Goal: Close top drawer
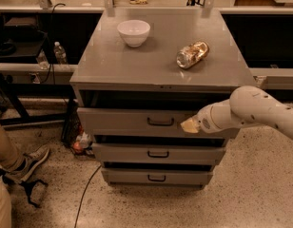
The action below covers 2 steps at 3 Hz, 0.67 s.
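The top drawer (122, 122) of the grey metal cabinet stands pulled out a little, with a dark gap above its tall front panel. Its small black handle (161, 122) is at the centre of the panel. My gripper (189, 125) on the white arm (251, 110) comes in from the right and rests against the drawer front just right of the handle. Two shorter drawers (156, 154) below also stick out slightly.
A white bowl (133, 32) and a gold can (192, 54) lie on the cabinet top (137, 65). A person's leg and shoe (23, 163) are at the lower left. A black cable (84, 194) runs across the floor. A water bottle (60, 52) stands behind on the left.
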Available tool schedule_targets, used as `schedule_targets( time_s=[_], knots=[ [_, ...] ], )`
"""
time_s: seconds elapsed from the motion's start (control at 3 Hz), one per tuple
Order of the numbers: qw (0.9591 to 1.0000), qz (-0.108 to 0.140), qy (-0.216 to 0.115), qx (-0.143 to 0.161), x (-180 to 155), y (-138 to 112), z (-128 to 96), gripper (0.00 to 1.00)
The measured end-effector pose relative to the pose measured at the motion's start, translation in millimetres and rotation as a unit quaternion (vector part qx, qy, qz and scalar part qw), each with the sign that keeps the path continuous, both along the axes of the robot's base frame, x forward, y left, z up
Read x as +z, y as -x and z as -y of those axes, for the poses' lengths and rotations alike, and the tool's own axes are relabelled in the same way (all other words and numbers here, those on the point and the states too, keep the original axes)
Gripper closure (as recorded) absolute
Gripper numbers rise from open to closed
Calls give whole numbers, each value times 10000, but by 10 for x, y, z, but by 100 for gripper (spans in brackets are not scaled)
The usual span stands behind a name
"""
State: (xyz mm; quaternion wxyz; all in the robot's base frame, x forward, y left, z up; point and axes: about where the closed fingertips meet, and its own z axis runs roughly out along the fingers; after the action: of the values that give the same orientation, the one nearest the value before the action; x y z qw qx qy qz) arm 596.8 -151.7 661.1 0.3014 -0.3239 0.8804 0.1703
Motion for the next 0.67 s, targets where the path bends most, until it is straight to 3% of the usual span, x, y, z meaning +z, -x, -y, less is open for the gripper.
schedule_targets(
  time_s=[0.33, 0.67],
  knots=[
    [10000, 0, -1, -2, 1, 0, 3, 100],
    [9992, -199, -5, -359, -64, 281, 281, 100]
  ],
)
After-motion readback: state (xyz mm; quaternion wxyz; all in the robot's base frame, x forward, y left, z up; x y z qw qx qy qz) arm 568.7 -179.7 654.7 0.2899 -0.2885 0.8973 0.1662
